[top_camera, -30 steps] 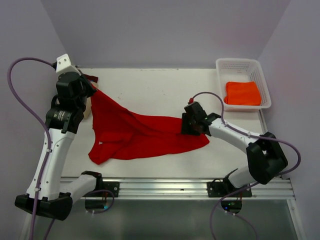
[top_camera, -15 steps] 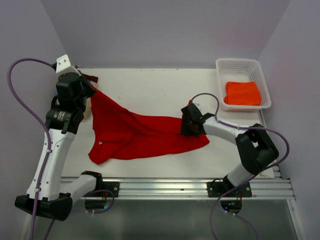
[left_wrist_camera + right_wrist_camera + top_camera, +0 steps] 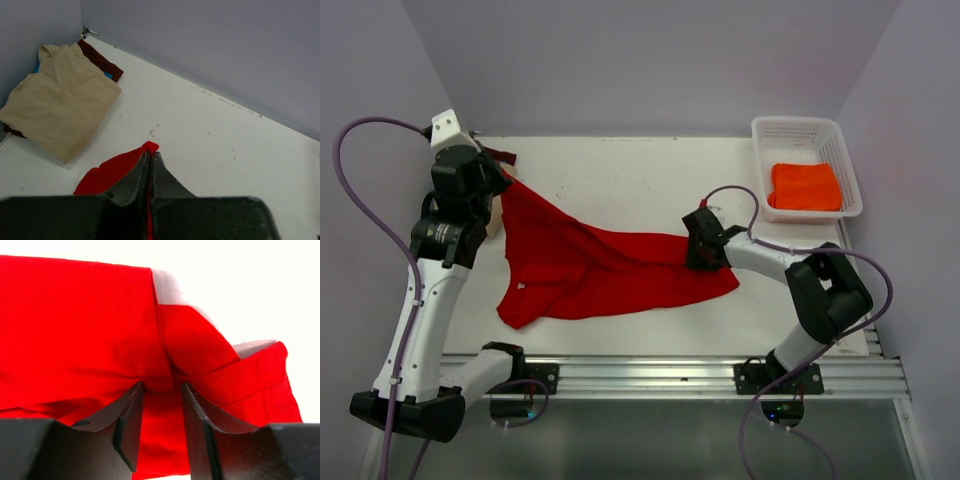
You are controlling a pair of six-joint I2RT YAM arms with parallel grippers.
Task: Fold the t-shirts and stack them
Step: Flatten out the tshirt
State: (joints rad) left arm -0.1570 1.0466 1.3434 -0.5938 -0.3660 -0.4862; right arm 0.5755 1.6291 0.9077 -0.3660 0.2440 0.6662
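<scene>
One basket (image 3: 800, 140) | orange t-shirt (image 3: 805, 186) inside (folded) | far right corner

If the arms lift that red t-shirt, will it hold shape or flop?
Likely flops: the red t-shirt sags from the left gripper. Probably light: one pinched corner holds it. Pushed, it may bunch, as at the right gripper.

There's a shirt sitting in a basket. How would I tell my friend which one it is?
Look to the far right corner of the white table, where a white plastic basket sits. Inside it lies the orange t-shirt, folded into a neat square. It is the only shirt in a basket; the red t-shirt sprawls loose across the table's middle.
</scene>
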